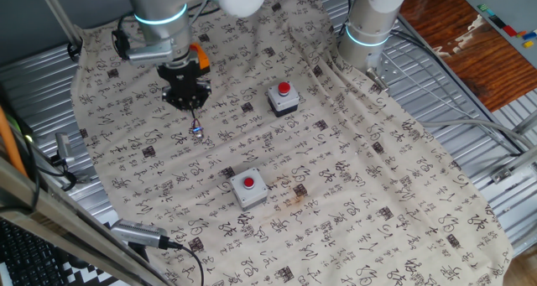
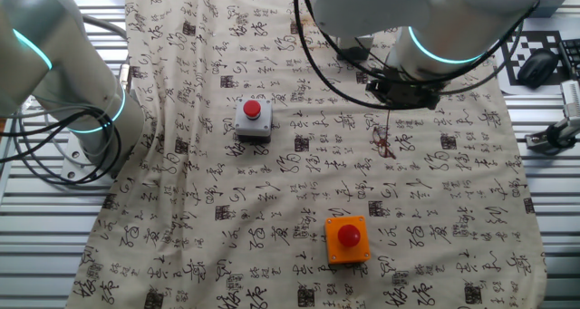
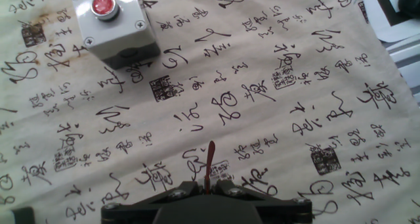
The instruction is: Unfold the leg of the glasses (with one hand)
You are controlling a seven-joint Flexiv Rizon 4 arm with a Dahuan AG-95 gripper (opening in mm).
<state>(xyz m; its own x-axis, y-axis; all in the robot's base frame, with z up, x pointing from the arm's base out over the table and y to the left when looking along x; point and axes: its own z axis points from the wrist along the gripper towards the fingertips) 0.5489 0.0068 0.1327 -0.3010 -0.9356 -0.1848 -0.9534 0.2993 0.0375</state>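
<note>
The glasses [image 1: 195,128] hang as a thin dark reddish wire shape below my gripper [image 1: 188,100], just over the printed cloth. From the other fixed view the glasses [image 2: 385,142] dangle under the gripper [image 2: 391,105], frame and lenses low near the cloth. In the hand view one slim reddish leg [image 3: 209,163] sticks out from between the fingers of the gripper [image 3: 207,184], which is shut on it. The lenses are hidden there.
A grey button box [image 1: 248,188] lies near the front and another [image 1: 284,99] further back. An orange box [image 2: 348,239] sits close to my arm. The front grey box [image 3: 115,23] shows top left in the hand view. A second arm [image 1: 369,26] stands at the cloth's edge.
</note>
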